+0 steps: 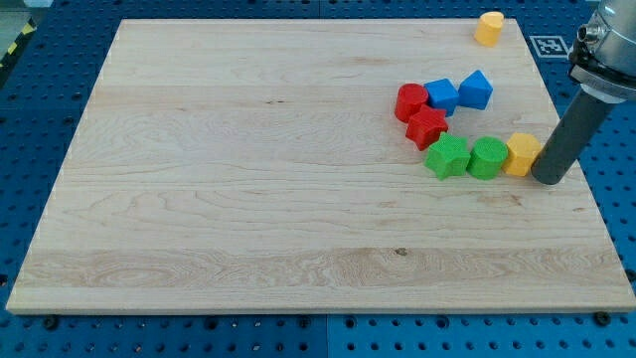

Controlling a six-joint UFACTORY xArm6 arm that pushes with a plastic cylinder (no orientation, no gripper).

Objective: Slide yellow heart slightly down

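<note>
A yellow block [521, 152], which looks like a hexagon, lies near the board's right edge, at the right end of a row with two green blocks. My tip [546, 180] rests on the board just right of it, touching or nearly touching its right side. The dark rod rises toward the view's top right. A second yellow block [488, 27], which looks like the heart, sits alone at the board's top right corner.
A green round block [487, 158] touches the yellow hexagon's left side, with a green star [447, 157] left of that. Above them are a red star [427, 127], a red round block [408, 101] and two blue blocks [441, 95] [476, 89]. The board's right edge [581, 189] is close to my tip.
</note>
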